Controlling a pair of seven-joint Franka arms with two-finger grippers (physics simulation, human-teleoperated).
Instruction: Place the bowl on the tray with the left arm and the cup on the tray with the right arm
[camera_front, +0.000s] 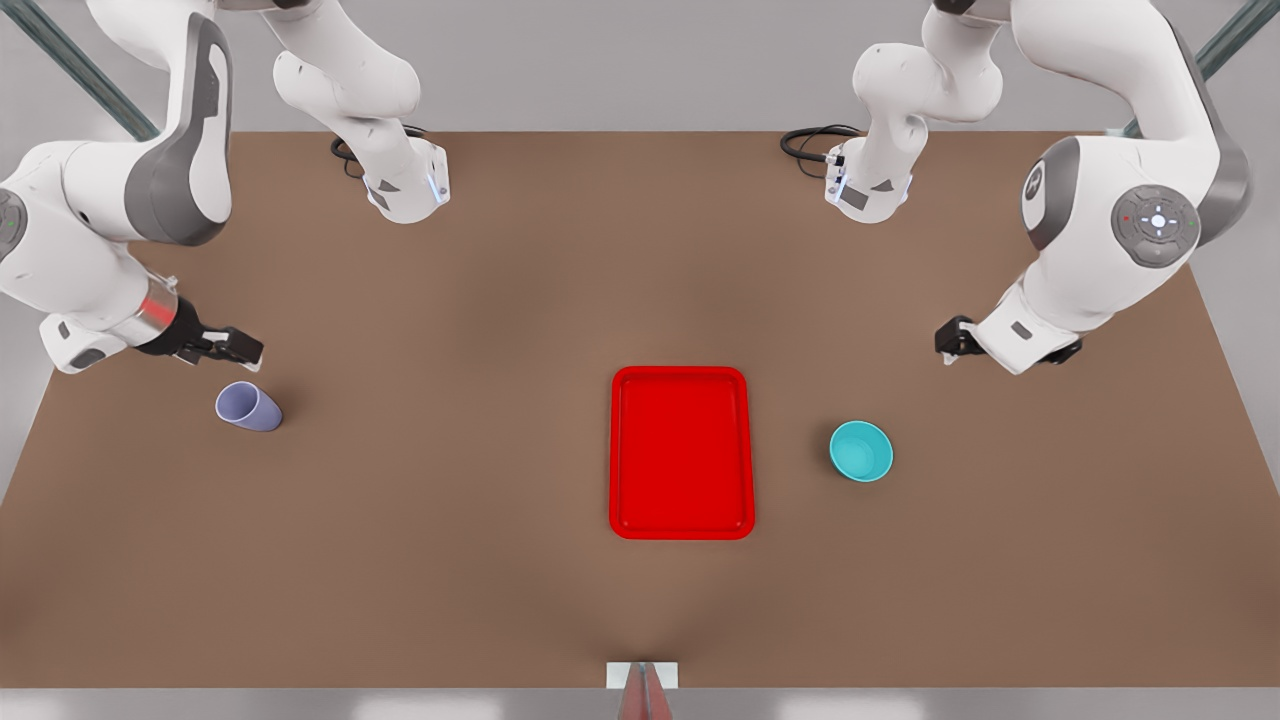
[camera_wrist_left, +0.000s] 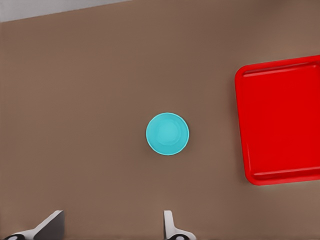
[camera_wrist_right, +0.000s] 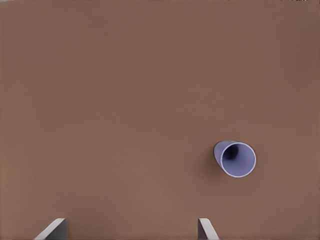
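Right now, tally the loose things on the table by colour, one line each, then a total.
Red: 1, the tray
Teal: 1, the bowl
Lavender: 1, the cup
Total: 3
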